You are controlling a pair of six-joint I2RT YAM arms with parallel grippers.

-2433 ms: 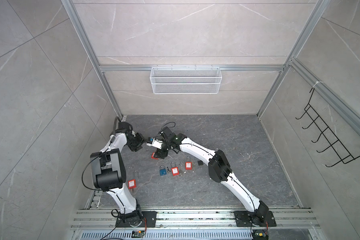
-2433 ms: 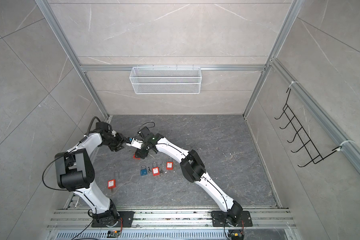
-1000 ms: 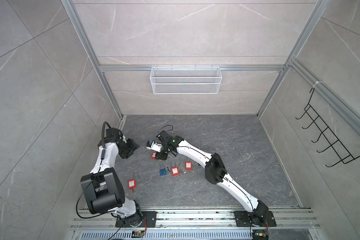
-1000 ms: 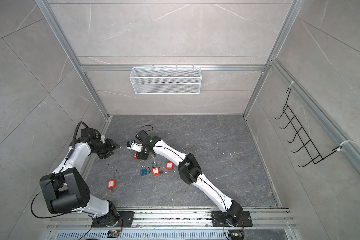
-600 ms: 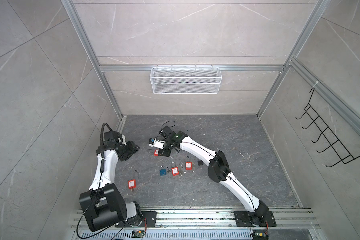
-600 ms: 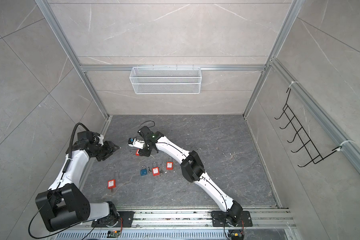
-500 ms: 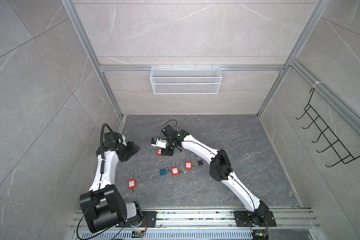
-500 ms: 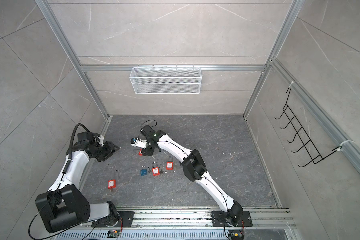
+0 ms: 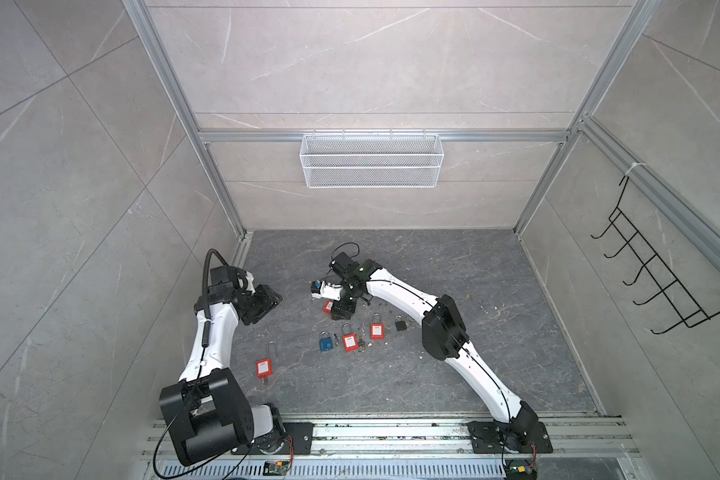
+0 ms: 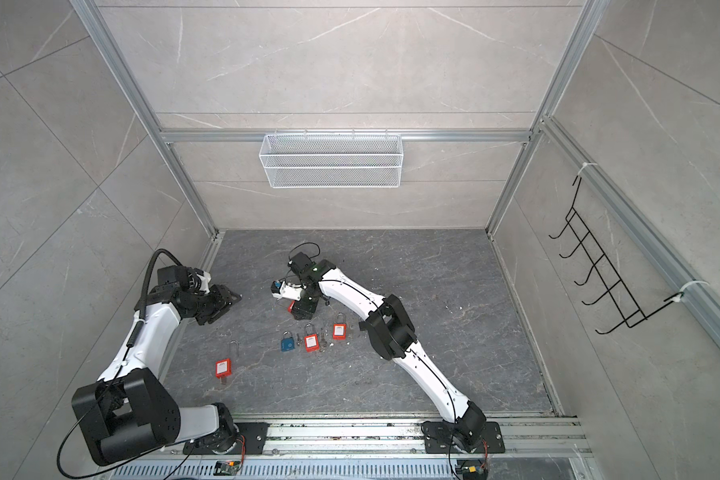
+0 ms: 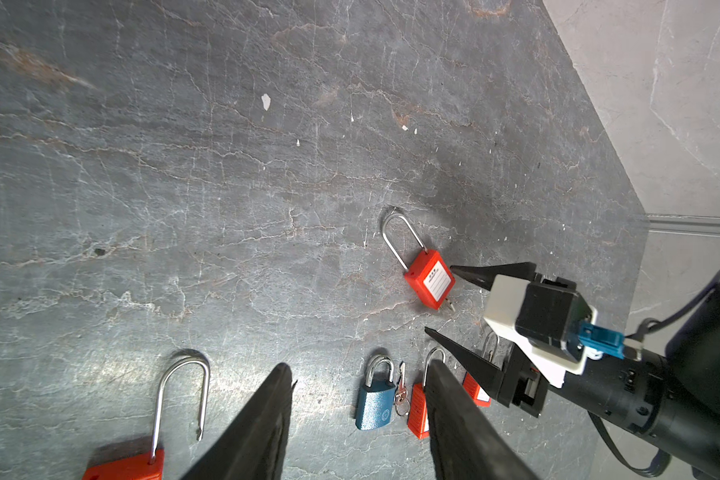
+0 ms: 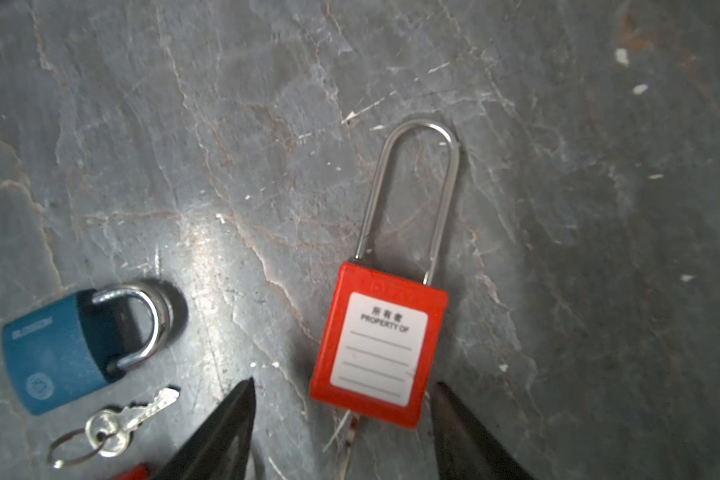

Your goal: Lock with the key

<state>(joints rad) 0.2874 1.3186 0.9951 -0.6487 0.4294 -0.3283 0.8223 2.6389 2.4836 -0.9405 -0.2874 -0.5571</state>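
- We judge the locking of the red padlock [image 12: 379,345] to be close to done. Its long shackle [image 12: 412,187] sits with both legs down in the body, and it lies flat on the surface [image 12: 599,208].
- What looks like the key [image 11: 447,306] pokes from the base of the body. We cannot tell whether it is fully turned or has yet to be pulled out.
- The right tool [image 12: 344,382] has its jaws apart, one finger on each side of the padlock's lower end, clamped on nothing.
- In both top views that arm reaches forward and across the middle, with the wrist bent down and the tool pointing at the surface just over the padlock.
- The left tool [image 11: 358,365] is also apart and empty. In a top view it hangs at about 9 o'clock of the right tool, well apart from it, with the arm folded towards the side wall.
- Some work is left, as we judge it. A second red padlock [image 9: 262,368], at about 7 o'clock of the right tool, lies with its shackle sprung open.
- The blue padlock [image 12: 59,349] and its ringed key [image 12: 117,424] lie untouched at about 6 o'clock.
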